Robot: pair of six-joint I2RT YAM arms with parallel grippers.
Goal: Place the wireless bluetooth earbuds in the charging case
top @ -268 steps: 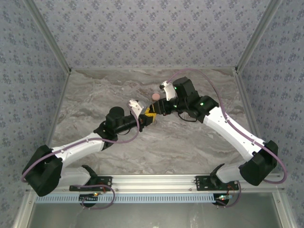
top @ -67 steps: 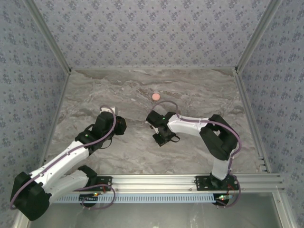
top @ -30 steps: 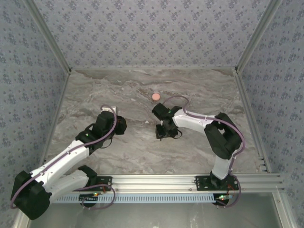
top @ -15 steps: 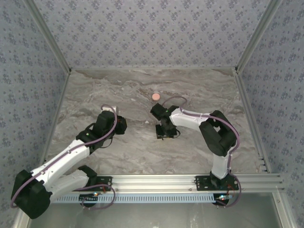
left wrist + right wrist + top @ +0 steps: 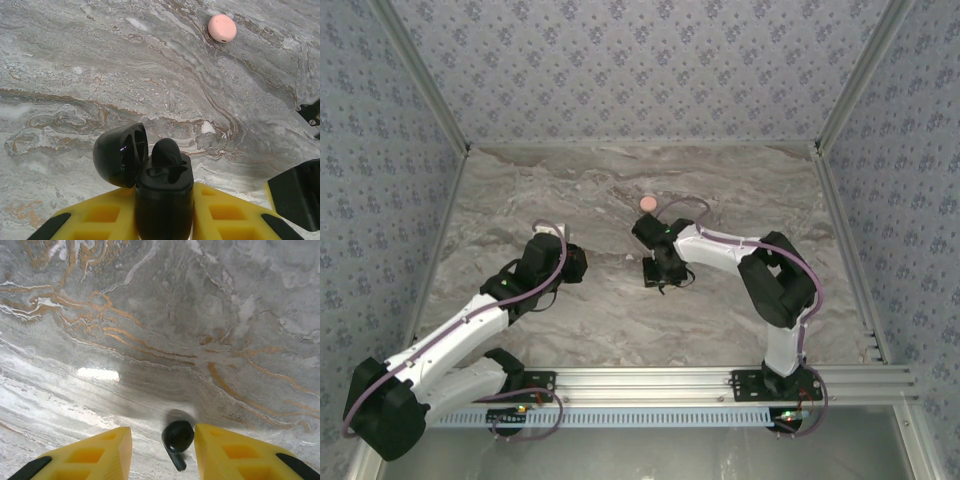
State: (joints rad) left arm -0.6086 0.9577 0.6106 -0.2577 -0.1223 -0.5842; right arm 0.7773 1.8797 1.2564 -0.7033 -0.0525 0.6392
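A: Start nearest the bases. What has the left gripper (image 5: 163,192) got?

B: Its yellow fingers (image 5: 95,220) are clamped on the body of the black charging case (image 5: 164,212), one on each side, so it is closed tight on the case. From above, that gripper (image 5: 570,262) sits left of centre on the marble table (image 5: 620,330).

A: How does the case stand?

B: Upright between the fingers. Its lid (image 5: 121,156) is swung open to the left, with the hollow inside facing the camera. A seated earbud (image 5: 166,149), black, stands in the case with its rounded head poking above the rim.

A: And the right gripper (image 5: 161,437)?

B: Its jaws are partly open and straddle a loose earbud (image 5: 177,437), also black. That earbud lies on the marble with its round head away from the camera and its stem pointing back toward it. There is a gap on the left side only, so nothing is held.

A: Where is that in the overhead view?

B: The right gripper (image 5: 658,275) points down at the table near the middle, well apart from the left one.

A: Anything farther out?

B: A pink round disc (image 5: 647,203) lies alone on the marble beyond both grippers, toward the back wall (image 5: 640,70); the left wrist camera sees it (image 5: 222,28) at upper right
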